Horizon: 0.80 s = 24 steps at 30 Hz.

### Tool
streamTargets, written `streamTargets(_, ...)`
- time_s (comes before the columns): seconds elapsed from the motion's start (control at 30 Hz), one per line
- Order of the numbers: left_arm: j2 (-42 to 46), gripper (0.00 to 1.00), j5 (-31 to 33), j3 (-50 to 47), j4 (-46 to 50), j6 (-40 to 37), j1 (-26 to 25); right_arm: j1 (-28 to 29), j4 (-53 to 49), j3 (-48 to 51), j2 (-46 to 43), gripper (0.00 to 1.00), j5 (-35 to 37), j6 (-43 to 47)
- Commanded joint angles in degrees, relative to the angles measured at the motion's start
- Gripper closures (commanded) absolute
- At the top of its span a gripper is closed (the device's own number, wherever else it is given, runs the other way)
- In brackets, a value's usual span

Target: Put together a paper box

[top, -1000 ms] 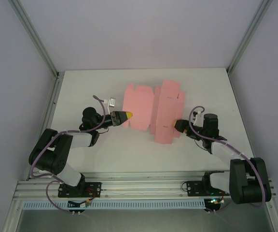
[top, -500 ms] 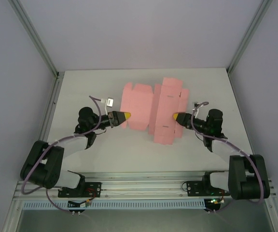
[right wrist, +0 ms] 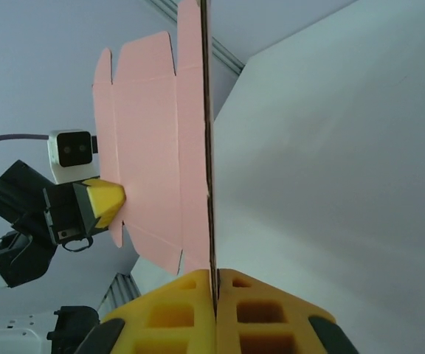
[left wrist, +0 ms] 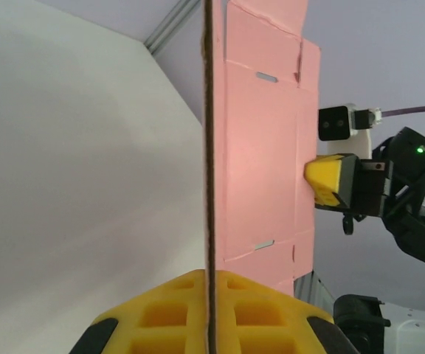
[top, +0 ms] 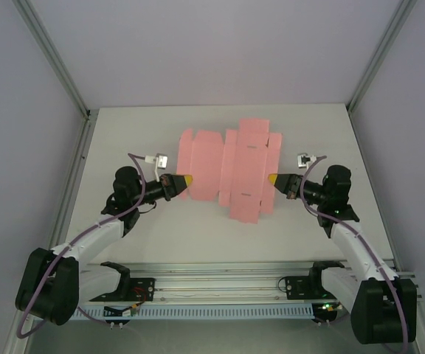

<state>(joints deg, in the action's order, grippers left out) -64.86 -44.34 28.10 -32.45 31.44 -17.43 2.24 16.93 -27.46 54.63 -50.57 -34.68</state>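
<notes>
One paper box [top: 231,169], a flat sheet over the table [top: 161,228]: the overhead view shows its outline spanning left gripper [top: 185,180] to right gripper [top: 272,179], the wrist views both pairs of yellow fingers [left wrist: 161,317] pinching its edges.

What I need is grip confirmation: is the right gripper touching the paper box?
Touching: the right wrist view shows the right gripper pinching the paper box along its edge.
</notes>
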Motion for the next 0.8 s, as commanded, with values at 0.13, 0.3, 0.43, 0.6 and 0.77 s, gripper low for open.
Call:
streamTargets(0.13, 7.6, 0.00, 22.9, 3.9, 25.9, -8.2, 0.3, 2.4, -39.1, -17.1, 2.1, 1.00, 3.4, 27.0)
streamTargets(0.3, 14.9, 0.00, 44.8, 9.2, 42.0, -10.0, 0.4, 7.0, -63.4, -30.5, 10.7, 1.00, 5.4, 51.3)
streamTargets(0.43, 15.4, 0.00, 46.5, 12.0, 46.3, -10.4, 0.5, 13.9, -75.3, -42.1, 20.7, 1.00, 14.3, 68.1)
streamTargets(0.6, 12.8, 0.00, 40.7, 14.0, 46.5, -10.9, 0.6, 14.6, -97.5, -64.7, 37.8, 1.00, 15.8, 91.3)
streamTargets(0.77, 11.2, 0.00, 31.0, 13.5, 40.9, -13.8, 0.6, 21.4, -104.1, -78.4, 53.1, 1.00, 42.3, 91.3)
